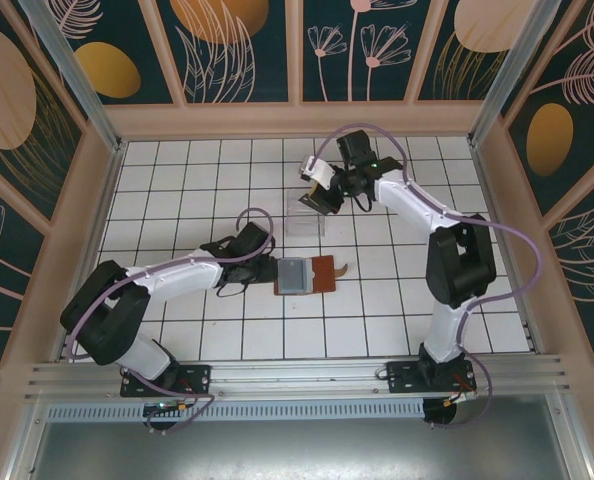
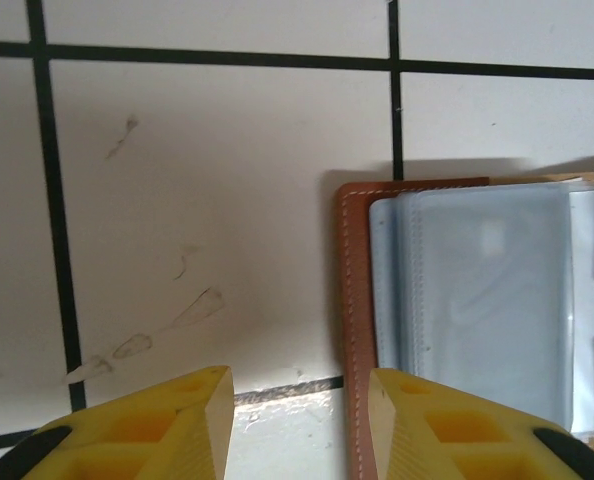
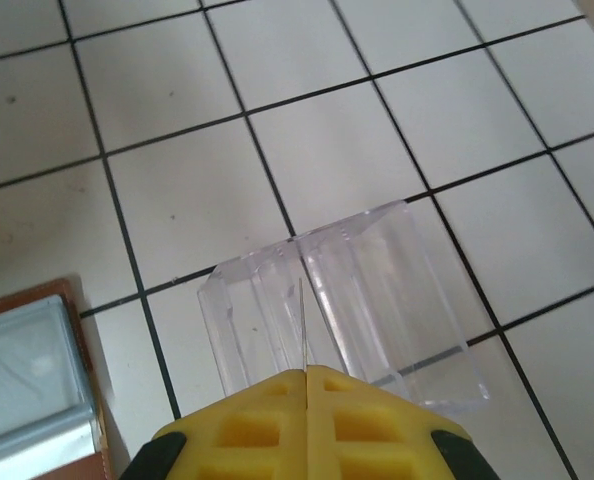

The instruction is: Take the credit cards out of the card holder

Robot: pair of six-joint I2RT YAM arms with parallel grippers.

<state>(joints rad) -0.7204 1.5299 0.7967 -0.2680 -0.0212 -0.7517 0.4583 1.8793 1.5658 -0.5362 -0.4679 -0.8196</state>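
Observation:
The brown card holder (image 1: 322, 276) lies open on the tiles, grey-blue sleeves (image 2: 477, 290) facing up with no credit cards showing through them. My left gripper (image 1: 264, 268) hovers low at its left edge, jaws open; in the left wrist view (image 2: 299, 385) the brown stitched border runs between the yellow fingers and the right finger (image 2: 427, 420) overlaps the holder. My right gripper (image 1: 325, 197) is shut on one thin credit card (image 3: 302, 320), seen edge-on. It sits just above the clear plastic stand (image 3: 347, 300). A corner of the card holder (image 3: 27, 400) shows at lower left there.
The clear stand (image 1: 305, 222) sits one tile behind the card holder. The holder's brown closing tab (image 1: 345, 270) curls out to its right. White tiled floor extends all round, fenced by wooden walls (image 1: 297, 120).

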